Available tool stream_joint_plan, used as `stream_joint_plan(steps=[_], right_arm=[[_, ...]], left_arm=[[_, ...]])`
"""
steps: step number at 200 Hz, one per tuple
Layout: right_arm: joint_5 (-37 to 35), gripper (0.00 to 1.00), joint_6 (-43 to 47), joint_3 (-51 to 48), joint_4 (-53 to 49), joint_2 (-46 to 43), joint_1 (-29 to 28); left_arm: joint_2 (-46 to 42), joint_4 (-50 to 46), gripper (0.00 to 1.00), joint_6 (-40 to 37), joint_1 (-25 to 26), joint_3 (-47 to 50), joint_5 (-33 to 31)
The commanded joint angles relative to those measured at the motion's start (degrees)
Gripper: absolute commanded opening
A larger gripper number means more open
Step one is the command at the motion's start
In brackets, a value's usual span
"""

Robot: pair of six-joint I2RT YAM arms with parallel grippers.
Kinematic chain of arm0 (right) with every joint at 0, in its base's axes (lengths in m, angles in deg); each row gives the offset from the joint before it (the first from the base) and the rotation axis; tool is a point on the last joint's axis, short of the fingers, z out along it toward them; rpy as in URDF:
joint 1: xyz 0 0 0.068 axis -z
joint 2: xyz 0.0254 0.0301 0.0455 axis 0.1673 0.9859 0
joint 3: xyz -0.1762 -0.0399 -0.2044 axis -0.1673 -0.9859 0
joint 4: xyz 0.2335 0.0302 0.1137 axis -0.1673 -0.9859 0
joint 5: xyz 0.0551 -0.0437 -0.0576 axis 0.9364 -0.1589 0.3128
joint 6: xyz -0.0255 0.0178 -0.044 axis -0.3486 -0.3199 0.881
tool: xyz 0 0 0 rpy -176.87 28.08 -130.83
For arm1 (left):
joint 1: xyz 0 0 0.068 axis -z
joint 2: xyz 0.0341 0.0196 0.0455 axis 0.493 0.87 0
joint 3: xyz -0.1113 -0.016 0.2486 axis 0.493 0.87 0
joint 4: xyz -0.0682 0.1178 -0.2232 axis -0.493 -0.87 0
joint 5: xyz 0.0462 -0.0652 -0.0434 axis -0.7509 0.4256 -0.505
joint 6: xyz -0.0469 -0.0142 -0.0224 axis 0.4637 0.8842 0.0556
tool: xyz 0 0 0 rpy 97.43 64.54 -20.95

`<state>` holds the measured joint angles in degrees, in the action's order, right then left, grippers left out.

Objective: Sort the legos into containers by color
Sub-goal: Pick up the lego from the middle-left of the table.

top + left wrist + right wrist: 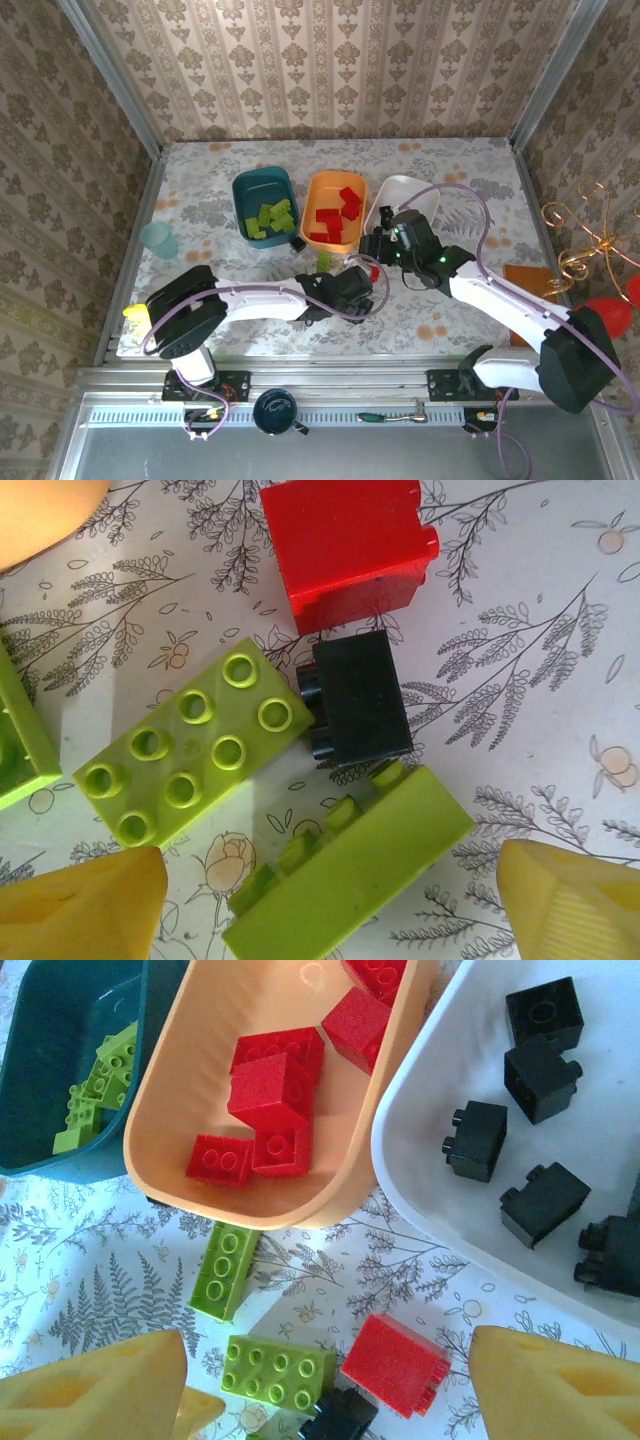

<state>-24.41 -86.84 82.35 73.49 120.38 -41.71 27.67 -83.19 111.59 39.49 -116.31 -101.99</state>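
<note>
My left gripper (pixel 330 885) is open and hangs low over the table. A lime green lego (pixel 345 865) lies on its side between the yellow fingers (pixel 85 910), touching neither. Beside it lie a studs-up lime lego (pixel 190 745), a black lego (pixel 355 700) and a red lego (pixel 350 550). My right gripper (pixel 330 1395) stands open above this same cluster: red lego (pixel 395 1365), lime lego (pixel 275 1370), black lego (pixel 340 1415). Another lime lego (pixel 225 1270) lies by the orange tub (pixel 160 1150). The teal tub (pixel 240 190) holds lime legos, the orange tub (pixel 312 190) red ones, the white tub (pixel 420 1160) black ones.
The three tubs stand side by side just beyond both grippers, and the two arms meet close together in front of them. A pale-blue cup (pixel 160 240) stands at the table's left. A dark round cup (pixel 275 410) sits on the near rail.
</note>
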Motion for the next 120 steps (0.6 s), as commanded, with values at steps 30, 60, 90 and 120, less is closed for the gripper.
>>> stream_joint_plan(steps=[30, 60, 90, 120], right_arm=[[-1.92, 0.76, -1.28, -2.89, -0.55, -4.06, 0.94], [-2.03, 0.77, -1.37, -3.73, -0.74, -5.29, 1.83], [-1.84, 0.77, -1.19, -4.03, -1.05, -5.84, 2.32], [-1.76, 0.77, -1.44, -4.64, -0.98, -6.52, 2.45]], left_arm=[[2.91, -2.84, 0.68, -5.14, 0.86, -2.41, -2.70], [3.68, -3.67, 0.57, -3.48, 2.58, -1.59, -1.61], [4.31, -5.75, 0.49, -0.71, 3.73, -1.23, -1.50], [4.90, -6.69, 0.37, 0.00, 3.66, -1.33, -3.48]])
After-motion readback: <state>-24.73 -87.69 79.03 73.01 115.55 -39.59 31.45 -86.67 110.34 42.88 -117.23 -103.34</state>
